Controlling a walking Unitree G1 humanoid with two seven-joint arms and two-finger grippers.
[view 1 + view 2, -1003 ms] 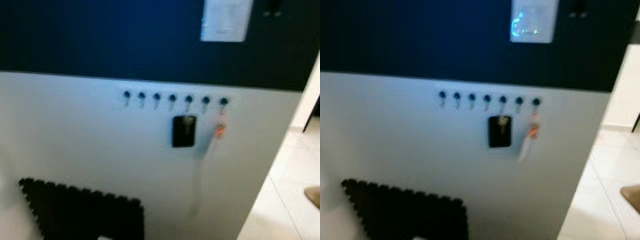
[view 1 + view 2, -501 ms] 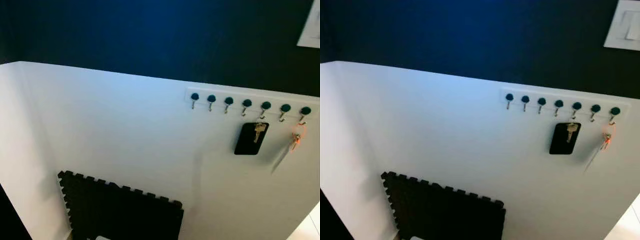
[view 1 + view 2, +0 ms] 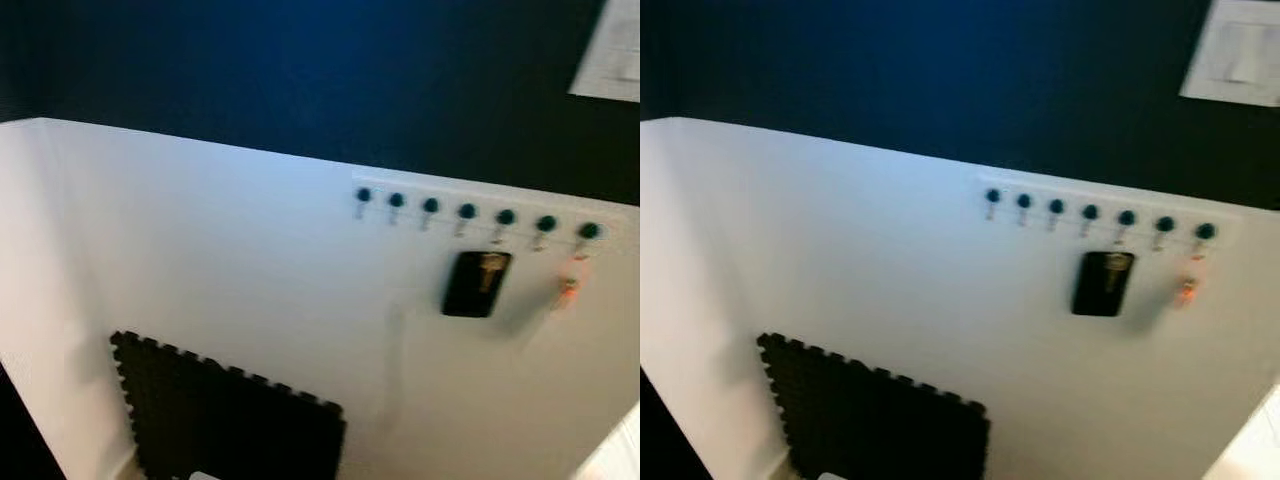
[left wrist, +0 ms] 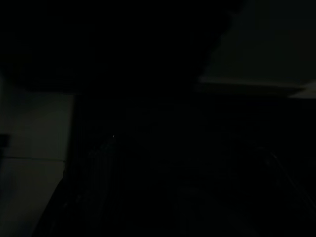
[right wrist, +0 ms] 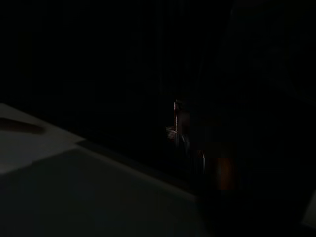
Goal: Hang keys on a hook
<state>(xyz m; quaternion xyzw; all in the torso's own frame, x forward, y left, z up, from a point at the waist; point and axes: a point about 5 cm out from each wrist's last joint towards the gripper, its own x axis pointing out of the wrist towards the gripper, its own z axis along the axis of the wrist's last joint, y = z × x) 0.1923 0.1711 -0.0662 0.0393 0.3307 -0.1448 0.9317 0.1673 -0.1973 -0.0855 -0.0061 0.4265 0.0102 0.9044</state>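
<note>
From my head, I see a white rack (image 3: 480, 200) of seven dark-knobbed hooks on the white lower wall, just under the dark blue upper wall (image 3: 300, 80). A brass key (image 3: 489, 269) with a black tag (image 3: 476, 285) hangs from the fifth hook, an orange key ring (image 3: 568, 289) from the seventh. A black foam mat (image 3: 220, 420) leans well below the rack, to its left. Both wrist views are very dark; I cannot tell how either gripper's fingers are set.

Black foam mat (image 3: 230, 425) against white wall (image 3: 200, 260); probably a switch plate (image 3: 1237, 52) above.
</note>
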